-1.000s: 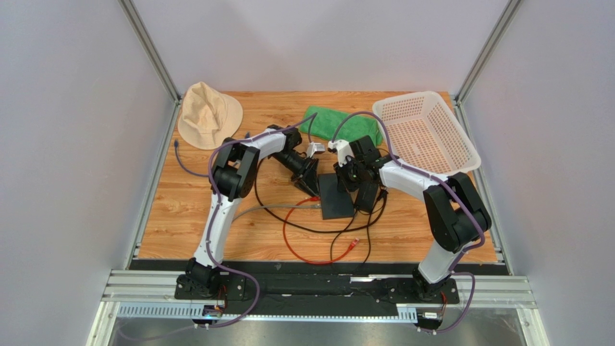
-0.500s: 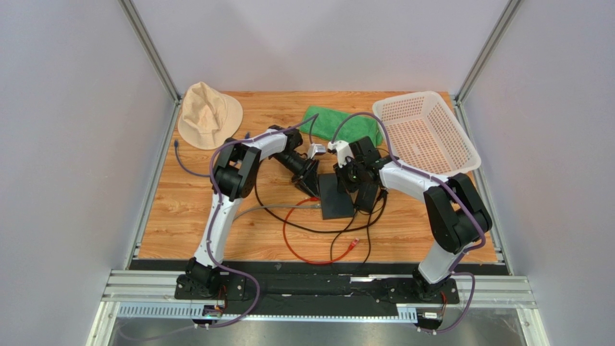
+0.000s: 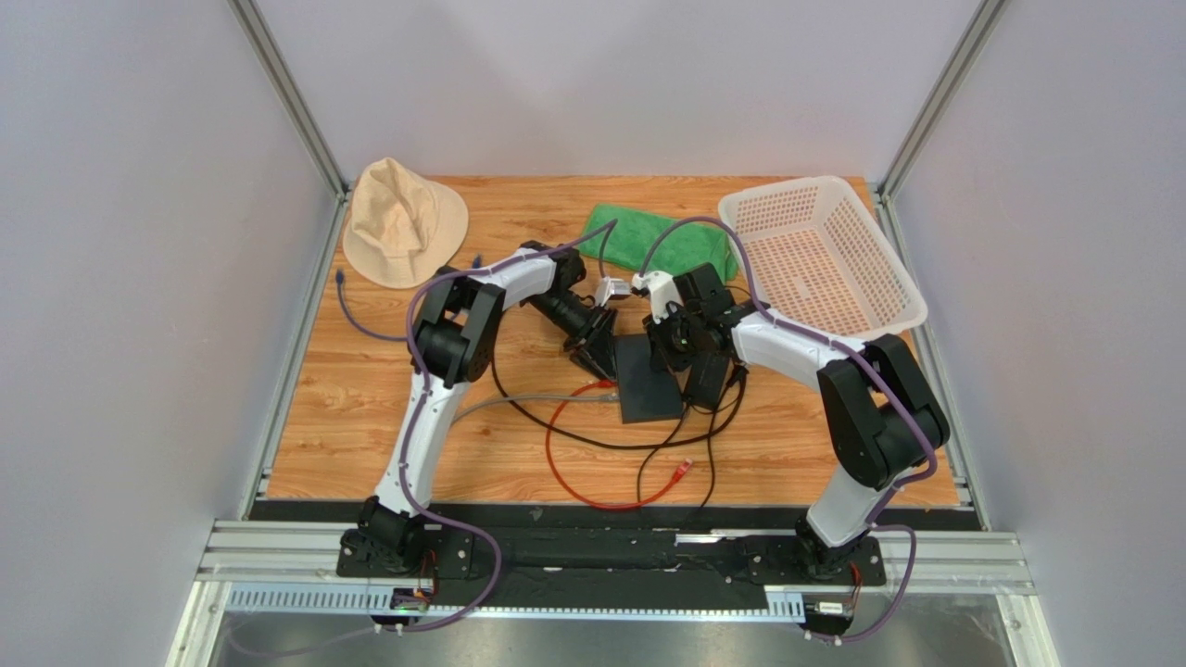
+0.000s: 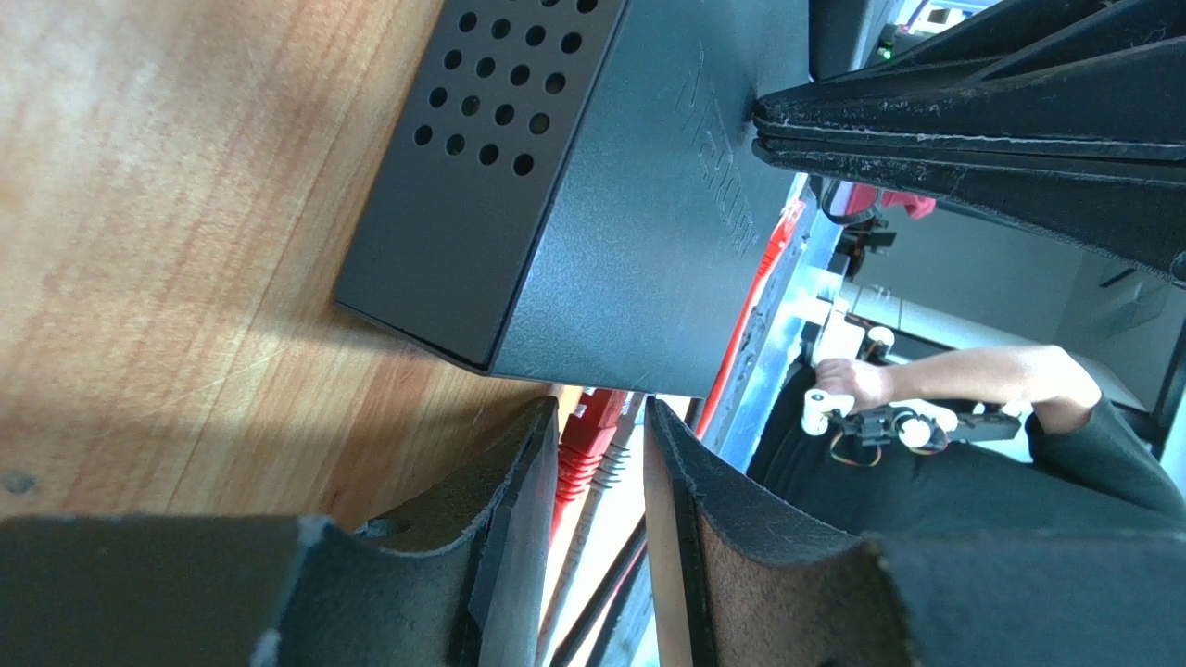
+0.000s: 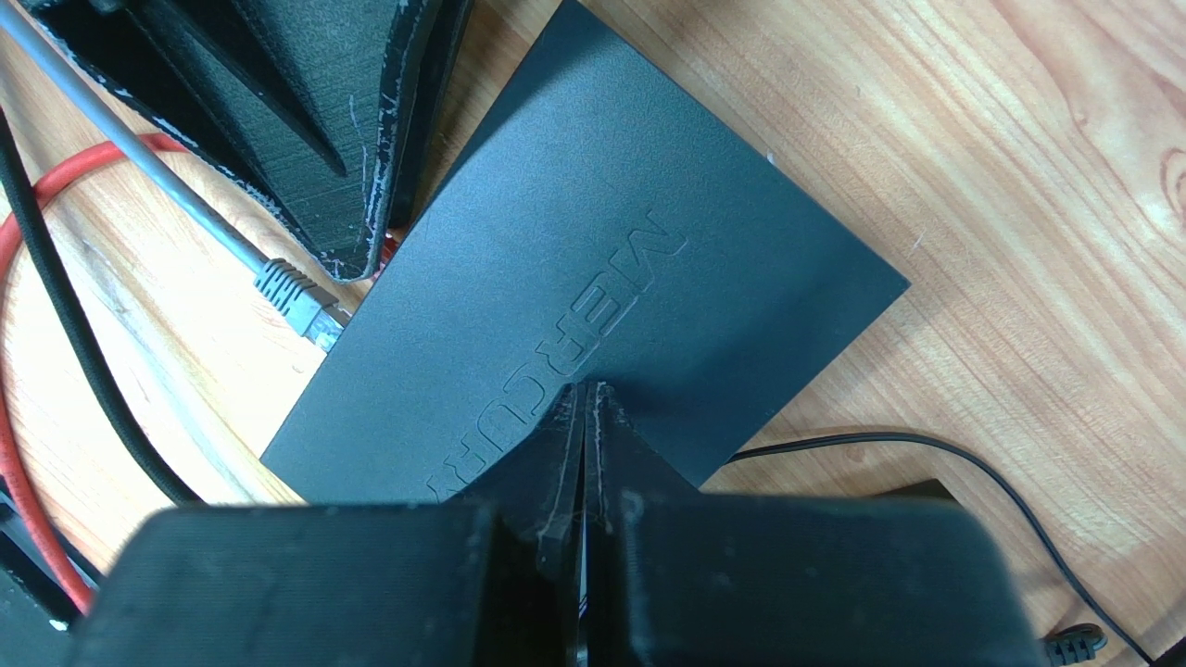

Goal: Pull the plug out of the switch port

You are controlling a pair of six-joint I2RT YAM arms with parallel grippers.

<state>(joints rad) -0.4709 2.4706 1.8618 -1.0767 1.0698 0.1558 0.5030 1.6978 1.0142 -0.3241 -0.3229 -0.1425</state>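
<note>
The flat black switch box (image 3: 649, 384) lies mid-table; its port side faces left and the sockets themselves are hidden. In the left wrist view the box (image 4: 627, 209) sits just beyond my left gripper (image 4: 602, 417), whose narrowly parted jaws stand open around the red plug (image 4: 592, 434) at the box's edge, with a grey plug (image 4: 625, 448) beside it. My left gripper (image 3: 602, 359) is at the box's left side. My right gripper (image 3: 671, 345) is shut, its tips (image 5: 586, 392) pressed on the box's top (image 5: 599, 264). The grey plug (image 5: 295, 295) enters the box's side.
A black power adapter (image 3: 707, 378) lies right of the box. A red cable (image 3: 578, 480) with a loose end, a grey cable (image 3: 529, 403) and black cables loop in front. A white basket (image 3: 891, 285), a green cloth (image 3: 654, 239) and a beige hat (image 3: 401, 220) are at the back.
Almost nothing differs; the left arm has shifted very slightly. The right gripper and the box have stayed in place.
</note>
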